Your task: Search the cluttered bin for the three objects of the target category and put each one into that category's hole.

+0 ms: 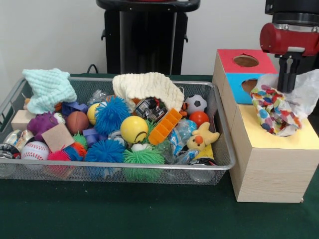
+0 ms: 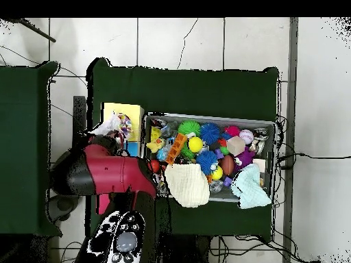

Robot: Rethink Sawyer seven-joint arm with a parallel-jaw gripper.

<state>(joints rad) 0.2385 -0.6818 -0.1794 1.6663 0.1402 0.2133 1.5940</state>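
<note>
The wire mesh bin [image 1: 219, 124] is full of toys and fills the left and middle of the front view; it also shows in the overhead view [image 2: 273, 127]. The yellow-topped wood-grain box [image 1: 269, 164] stands to its right. A polka-dot bag [image 1: 271, 109] and a plain white bag [image 1: 306, 92] sit bunched on its top and hide the hole. My gripper [image 1: 288, 88] comes down at a slant into these bags, shut on the polka-dot bag, its tips buried in the plastic. In the overhead view the bags [image 2: 115, 125] lie on the yellow box [image 2: 118, 109] beside my red arm [image 2: 103, 171].
The red-topped box [image 1: 246, 60] and the blue-topped box [image 1: 238, 85] stand just behind the yellow one. In the bin lie a mint cloth [image 1: 48, 88], a cream cloth [image 1: 148, 85], a yellow ball [image 1: 133, 128], blue spiky balls [image 1: 111, 114] and a duck toy [image 1: 202, 137].
</note>
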